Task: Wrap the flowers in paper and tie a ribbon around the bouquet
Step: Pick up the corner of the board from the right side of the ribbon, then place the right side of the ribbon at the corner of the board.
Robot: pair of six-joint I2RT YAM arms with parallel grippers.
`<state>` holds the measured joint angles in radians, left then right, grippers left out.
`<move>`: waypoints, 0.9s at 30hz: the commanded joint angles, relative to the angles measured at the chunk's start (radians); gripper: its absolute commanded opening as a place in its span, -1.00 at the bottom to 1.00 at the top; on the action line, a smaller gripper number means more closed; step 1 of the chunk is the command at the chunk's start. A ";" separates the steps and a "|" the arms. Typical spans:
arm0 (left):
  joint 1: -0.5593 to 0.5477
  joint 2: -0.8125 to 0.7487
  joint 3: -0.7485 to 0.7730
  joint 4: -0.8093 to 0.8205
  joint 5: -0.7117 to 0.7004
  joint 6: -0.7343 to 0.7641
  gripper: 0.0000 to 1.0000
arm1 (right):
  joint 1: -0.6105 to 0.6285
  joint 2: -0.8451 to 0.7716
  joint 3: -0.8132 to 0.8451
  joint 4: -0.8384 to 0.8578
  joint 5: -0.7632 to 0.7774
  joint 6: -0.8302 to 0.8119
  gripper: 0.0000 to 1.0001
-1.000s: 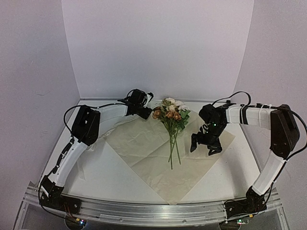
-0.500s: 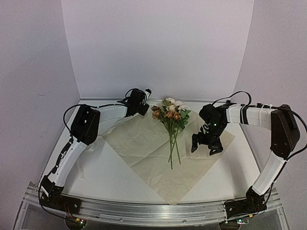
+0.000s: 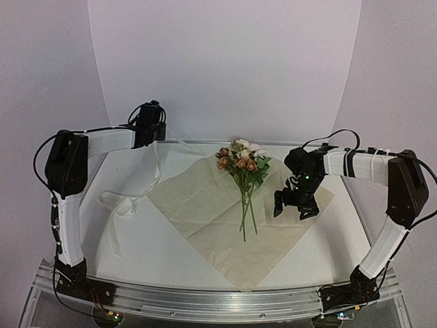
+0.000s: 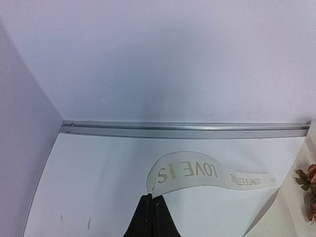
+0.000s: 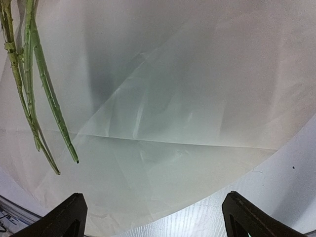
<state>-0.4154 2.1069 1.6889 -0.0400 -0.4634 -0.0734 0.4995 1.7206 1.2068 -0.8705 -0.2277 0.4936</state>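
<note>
The flowers (image 3: pixel 243 161) lie on the paper (image 3: pixel 205 201), heads toward the back wall and stems pointing at the near edge. My left gripper (image 3: pixel 162 130) is raised over the table's back left, shut partway along the ribbon (image 3: pixel 121 203), which hangs down and bunches on the table. In the left wrist view the pinched ribbon (image 4: pixel 197 173) curls away from the closed gripper (image 4: pixel 152 197), lettering showing. My right gripper (image 3: pixel 292 205) hovers open over the paper's right corner. The right wrist view shows its gripper (image 5: pixel 154 210) spread wide above the paper (image 5: pixel 173 98), the flower stems (image 5: pixel 29 74) to the left.
White walls close in the table at the back and both sides. A metal rail (image 4: pixel 182 129) runs along the back edge. The paper's edge (image 4: pixel 291 217) and a few flower heads (image 4: pixel 311 173) show at the right of the left wrist view.
My left gripper has shut on the ribbon by the paper's back corner and risen up and to the left, drawing the ribbon with it. The right arm has not moved.
</note>
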 commanded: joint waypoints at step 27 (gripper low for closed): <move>0.258 -0.805 -0.797 -0.338 0.121 -0.591 0.58 | 0.010 0.055 0.110 0.004 -0.007 0.033 0.92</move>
<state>-0.1574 1.3548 0.8691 -0.3898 -0.4212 -0.6763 0.5002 1.7302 1.2466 -0.8697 -0.2292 0.4989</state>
